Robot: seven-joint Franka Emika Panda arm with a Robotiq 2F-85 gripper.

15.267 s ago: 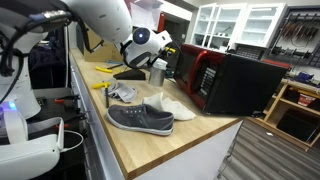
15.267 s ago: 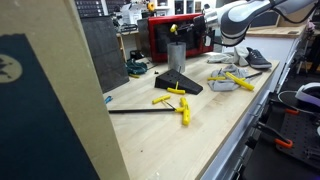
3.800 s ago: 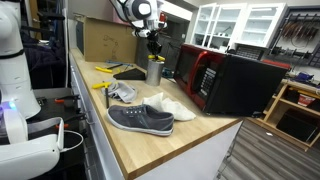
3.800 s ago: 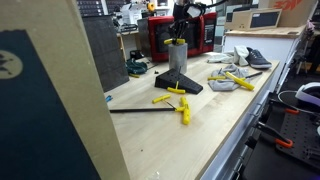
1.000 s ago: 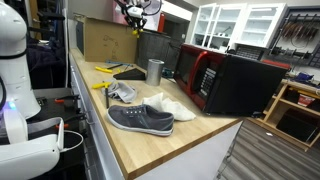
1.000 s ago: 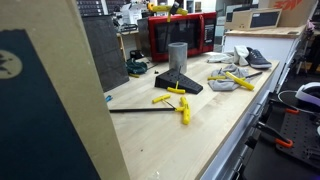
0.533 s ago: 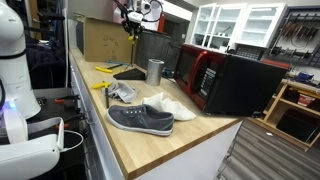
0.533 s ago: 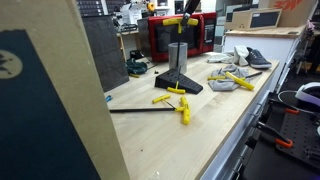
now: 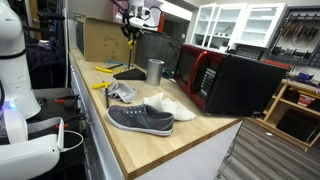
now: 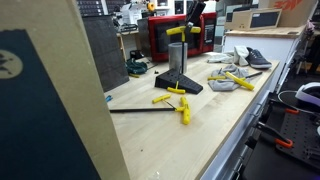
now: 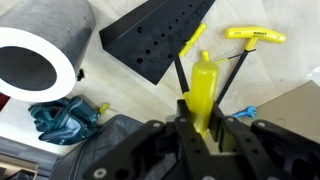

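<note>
My gripper (image 11: 203, 128) is shut on the yellow handle of a T-handle hex key (image 11: 203, 88), whose black shaft points down toward the bench. In both exterior views the gripper (image 10: 190, 22) (image 9: 130, 20) holds the key (image 10: 180, 31) in the air above a black perforated wedge plate. A metal cup (image 11: 40, 55) stands open-mouthed next to the plate (image 11: 155, 35). Another yellow T-handle key (image 11: 255, 35) lies on the bench below.
A red microwave (image 9: 225, 80) stands at the bench's back. A grey shoe (image 9: 140, 119) and a white cloth (image 9: 175, 106) lie near the front. More yellow keys (image 10: 178, 102) and a black rod (image 10: 135, 111) lie on the wood. A cardboard box (image 9: 105, 40) stands behind.
The gripper has moved across and a little higher with the yellow key in it, to the space above the black wedge plate. Nothing on the bench has moved.
</note>
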